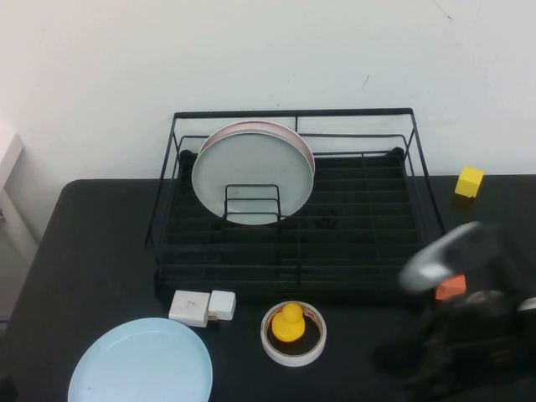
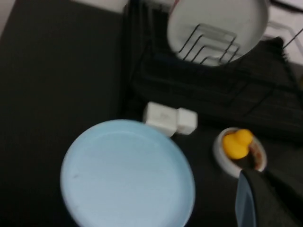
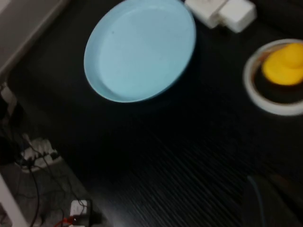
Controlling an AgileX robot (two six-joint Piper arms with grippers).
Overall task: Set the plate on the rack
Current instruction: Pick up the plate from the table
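The light blue plate [image 1: 141, 363] lies flat on the black table at the front left, apart from the rack; it also shows in the left wrist view [image 2: 127, 173] and the right wrist view [image 3: 141, 49]. The black wire rack [image 1: 352, 226] stands at the back middle, with a pale grey-white plate [image 1: 251, 172] and a pink-rimmed plate [image 1: 293, 134] upright at its loop divider. My right gripper [image 1: 400, 358] is blurred, high over the front right of the table, right of the duck. My left gripper [image 2: 251, 194] hangs above the table near the plate and holds nothing visible.
Two white blocks [image 1: 203, 307] lie between the plate and the rack. A yellow duck [image 1: 290, 322] sits in a white roll of tape at the front middle. A yellow cube [image 1: 469, 182] and an orange block [image 1: 450, 287] lie to the right.
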